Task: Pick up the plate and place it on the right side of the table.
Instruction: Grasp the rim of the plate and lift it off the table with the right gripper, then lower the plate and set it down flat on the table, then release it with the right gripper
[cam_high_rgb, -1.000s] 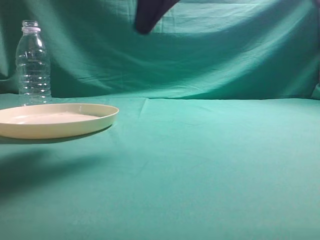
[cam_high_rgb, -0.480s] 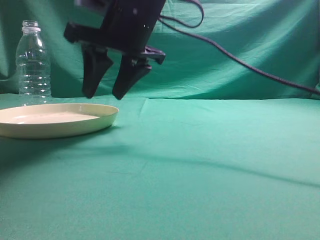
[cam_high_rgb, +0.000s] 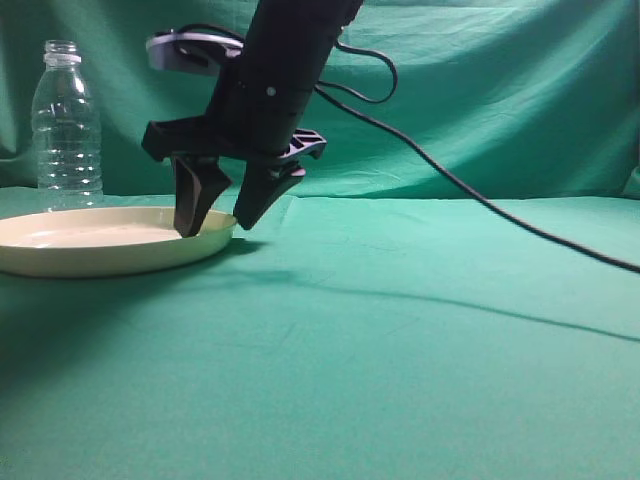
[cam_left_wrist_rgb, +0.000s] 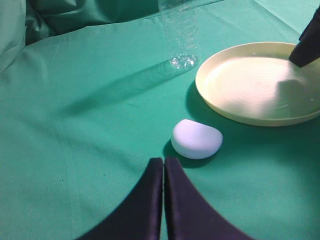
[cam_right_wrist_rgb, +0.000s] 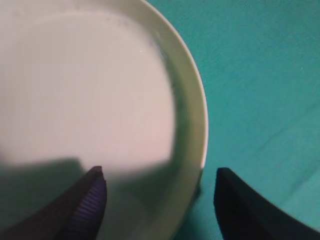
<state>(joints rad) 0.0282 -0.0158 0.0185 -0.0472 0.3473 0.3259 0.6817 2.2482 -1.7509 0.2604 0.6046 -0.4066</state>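
Observation:
The cream-yellow plate (cam_high_rgb: 90, 245) lies on the teal table (cam_high_rgb: 400, 330) at the left. My right gripper (cam_high_rgb: 215, 228) reaches across from the right and hangs open over the plate's right rim, one finger inside the plate and one outside. In the right wrist view the plate (cam_right_wrist_rgb: 90, 85) fills the left, and the gripper (cam_right_wrist_rgb: 160, 172) straddles its rim with the jaws wide apart. My left gripper (cam_left_wrist_rgb: 163, 160) is shut and empty over the cloth, short of the plate (cam_left_wrist_rgb: 255, 85). It does not show in the exterior view.
A clear ribbed bottle (cam_high_rgb: 67, 125) stands upright behind the plate; it also shows in the left wrist view (cam_left_wrist_rgb: 180, 30). A small white rounded object (cam_left_wrist_rgb: 196, 138) lies on the cloth just ahead of my left gripper. A black cable (cam_high_rgb: 480, 200) trails right from the right arm.
My right arm came into view from above, moved down and slightly right, and its open fingers now straddle the plate's right rim. The plate and bottle have not moved.

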